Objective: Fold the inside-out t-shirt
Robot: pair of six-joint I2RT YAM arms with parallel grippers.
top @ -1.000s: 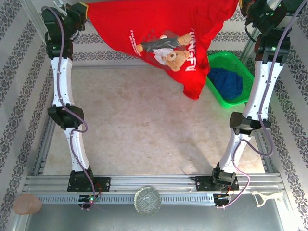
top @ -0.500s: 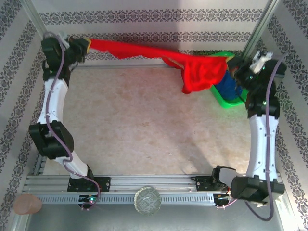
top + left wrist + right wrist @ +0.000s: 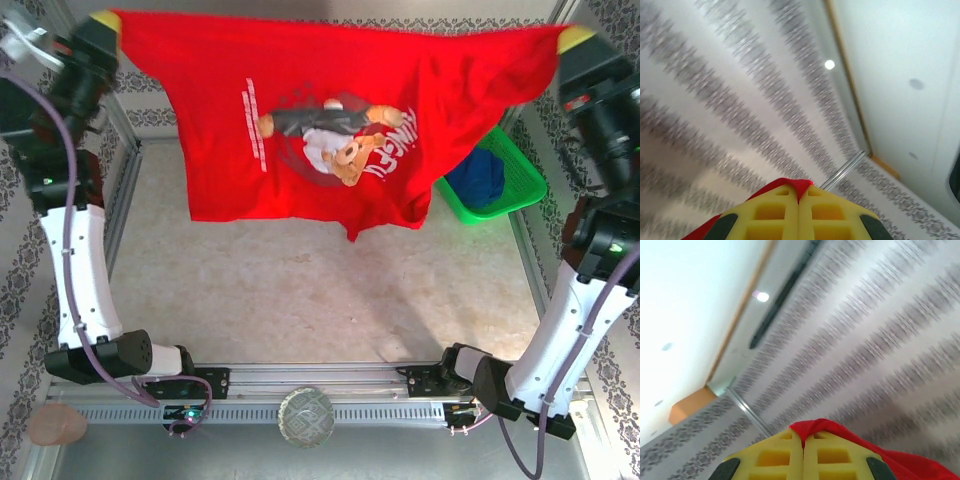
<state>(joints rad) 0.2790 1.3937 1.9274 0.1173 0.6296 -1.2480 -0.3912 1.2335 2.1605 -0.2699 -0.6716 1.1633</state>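
Top external view: the inside-out t-shirt (image 3: 300, 150) is up in the air, stretched wide between both arms and hanging like a banner over the far half of the table (image 3: 300, 300). The left gripper (image 3: 105, 21) pinches one top corner and the right gripper (image 3: 575, 38) pinches the other. The lower edge hangs free and looks clear of the tabletop, with one bit drooping lower near the middle-right. A teddy bear print faces the camera.

Both wrist cams back this up. The left gripper (image 3: 799, 202) has its yellow pads pressed together with a sliver of red cloth (image 3: 785, 184) poking out between them. Same story for the right gripper (image 3: 803, 447), clamped tight on a fold of red fabric (image 3: 832, 432).

My read is that this is the spread-out step, getting the shirt opened up before any actual folding. No fold is made yet, so I'd call it early. The next move probably means lowering both corners together and laying the shirt flat on the table without letting it bunch. That droopy bit could easily tuck under.

Head count:
- one red shirt
- two arms, two grippers
- one green basket (image 3: 520, 185) at the far right
- one dark blue garment (image 3: 480, 175) sitting inside it
- one round glassy thing (image 3: 306, 416) on the near rail
- one pinkish blob (image 3: 57, 424) at the near left corner
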